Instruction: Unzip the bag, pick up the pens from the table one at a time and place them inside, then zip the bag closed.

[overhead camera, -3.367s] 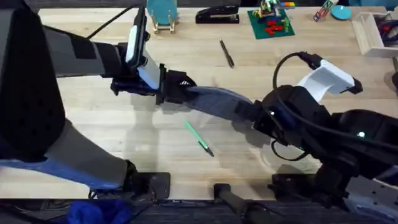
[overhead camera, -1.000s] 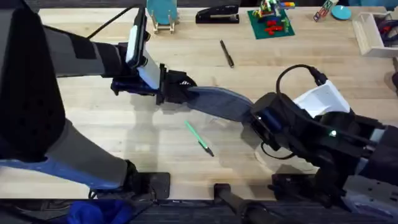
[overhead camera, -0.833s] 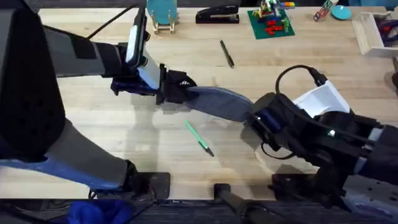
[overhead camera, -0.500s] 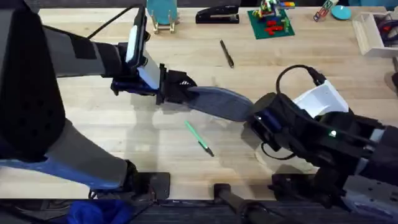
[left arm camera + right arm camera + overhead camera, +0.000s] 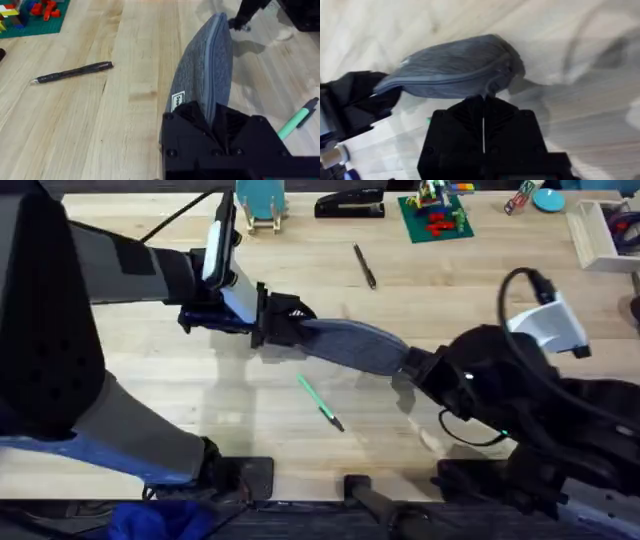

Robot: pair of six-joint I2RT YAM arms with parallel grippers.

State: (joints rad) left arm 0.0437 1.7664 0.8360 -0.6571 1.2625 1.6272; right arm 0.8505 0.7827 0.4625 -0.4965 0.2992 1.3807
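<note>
- bag (image 5: 207,75): blue-grey woven cloth, matt, slightly rough
- table (image 5: 480,255): pale wood, visible grain, smooth satin
- black pen (image 5: 72,73): matt plastic
- green pen (image 5: 320,402): smooth plastic

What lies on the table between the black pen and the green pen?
In the overhead view, the blue-grey bag stretches across between the black pen and the green pen, gripped at one end by the left gripper.

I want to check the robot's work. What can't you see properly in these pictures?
- Zipper pull: the right end effector covers the bag end in the right wrist view.
- Bag's other end: hidden inside the left end effector, left wrist view.
- Green pen: partly cut off behind that end effector.
- Bag's inside: not visible.
</note>
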